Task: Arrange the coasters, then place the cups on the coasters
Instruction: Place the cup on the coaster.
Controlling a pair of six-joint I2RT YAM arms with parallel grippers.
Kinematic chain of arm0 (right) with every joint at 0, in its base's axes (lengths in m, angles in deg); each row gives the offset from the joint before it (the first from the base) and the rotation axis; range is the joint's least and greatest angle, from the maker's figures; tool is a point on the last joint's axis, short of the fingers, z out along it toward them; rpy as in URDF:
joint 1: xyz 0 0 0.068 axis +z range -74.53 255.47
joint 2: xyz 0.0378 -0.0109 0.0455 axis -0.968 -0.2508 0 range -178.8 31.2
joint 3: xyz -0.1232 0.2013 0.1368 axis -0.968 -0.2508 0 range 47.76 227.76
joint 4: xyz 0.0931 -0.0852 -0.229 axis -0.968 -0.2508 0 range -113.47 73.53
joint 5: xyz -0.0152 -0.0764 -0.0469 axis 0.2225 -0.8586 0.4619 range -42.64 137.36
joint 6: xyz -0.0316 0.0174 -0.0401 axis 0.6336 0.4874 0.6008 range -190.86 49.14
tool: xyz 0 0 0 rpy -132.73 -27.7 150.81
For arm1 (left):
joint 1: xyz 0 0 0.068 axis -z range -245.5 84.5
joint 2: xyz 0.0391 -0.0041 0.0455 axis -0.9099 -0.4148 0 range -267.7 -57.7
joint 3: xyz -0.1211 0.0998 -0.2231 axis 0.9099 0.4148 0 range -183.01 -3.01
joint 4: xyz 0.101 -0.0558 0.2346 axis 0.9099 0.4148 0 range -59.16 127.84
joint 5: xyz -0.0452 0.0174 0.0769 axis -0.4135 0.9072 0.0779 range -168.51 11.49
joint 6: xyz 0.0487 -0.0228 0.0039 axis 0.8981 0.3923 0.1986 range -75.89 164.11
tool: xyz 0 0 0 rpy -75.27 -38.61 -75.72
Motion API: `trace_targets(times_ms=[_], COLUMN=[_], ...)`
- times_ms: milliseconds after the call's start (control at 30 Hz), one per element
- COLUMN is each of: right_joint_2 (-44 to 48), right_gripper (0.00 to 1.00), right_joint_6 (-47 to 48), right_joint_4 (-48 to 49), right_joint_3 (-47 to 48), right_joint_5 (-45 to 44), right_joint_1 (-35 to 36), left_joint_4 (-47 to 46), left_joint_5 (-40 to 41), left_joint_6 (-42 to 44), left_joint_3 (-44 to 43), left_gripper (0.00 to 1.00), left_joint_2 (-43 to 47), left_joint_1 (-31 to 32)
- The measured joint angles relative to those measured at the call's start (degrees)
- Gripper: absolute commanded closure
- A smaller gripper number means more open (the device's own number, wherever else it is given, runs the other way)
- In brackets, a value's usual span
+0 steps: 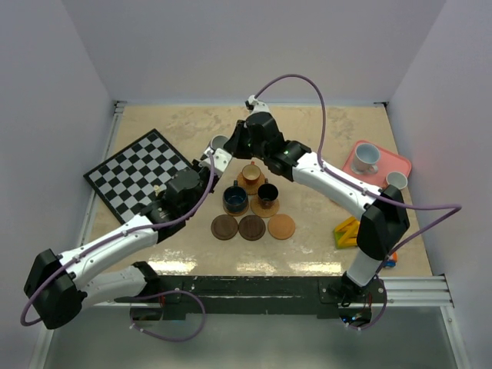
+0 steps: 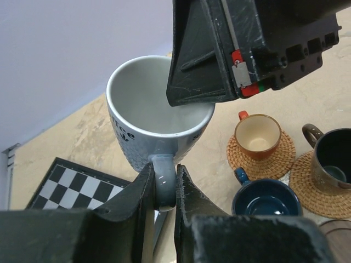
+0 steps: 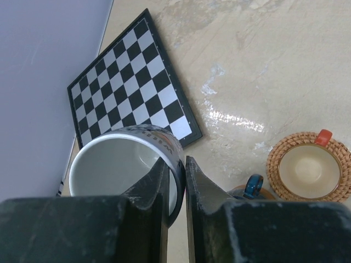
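Under both your claws spreads the beige mottled table (image 1: pixel 323 131). To the left of the left claw (image 2: pixel 164 172) you see the black-and-white checkered board (image 1: pixel 138 173), lying flat. Between the two claws is the pale grey ceramic cup with dark lettering (image 2: pixel 137 109). Your left claw is closed tight on its handle (image 2: pixel 163 189), and your right claw (image 3: pixel 175 161) pinches its wall, one finger inside. Just right of the left claw stand the orange-tan cup (image 2: pixel 258 134), the dark blue cup (image 2: pixel 266 200) and the black cup (image 2: pixel 334 159), each on an orange-tan coaster (image 2: pixel 263 161). On the near side of both claws lie two dark brown round coasters (image 1: pixel 224 227) and one orange-tan round coaster (image 1: pixel 281 226), bare.
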Motion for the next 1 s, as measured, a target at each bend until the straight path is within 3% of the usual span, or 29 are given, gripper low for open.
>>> trace_targets(times_ms=[233, 467, 700, 1000], right_joint_2=[1.07, 2.03, 2.95, 4.0], right_gripper=[0.69, 0.44, 0.41, 0.44], right_joint_6=[4.68, 14.16, 24.76, 37.51], right_joint_4=[-0.07, -0.26, -6.82, -19.17], right_joint_3=[-0.83, -0.83, -0.35, 1.92], right_joint_5=[6.88, 17.42, 23.3, 23.15], right_joint_1=[-0.13, -0.26, -0.22, -0.02], left_joint_4=[6.29, 9.88, 13.38, 18.05], left_joint_5=[-3.15, -11.85, -20.28, -36.13], left_joint_6=[-5.25, -8.92, -9.09, -8.52], left_joint_3=[0.0, 1.7, 3.5, 3.21], left_gripper=[1.0, 1.0, 1.0, 1.0], left_joint_2=[4.74, 12.59, 17.49, 15.82], left_joint_1=[-0.61, -0.57, -1.33, -5.64])
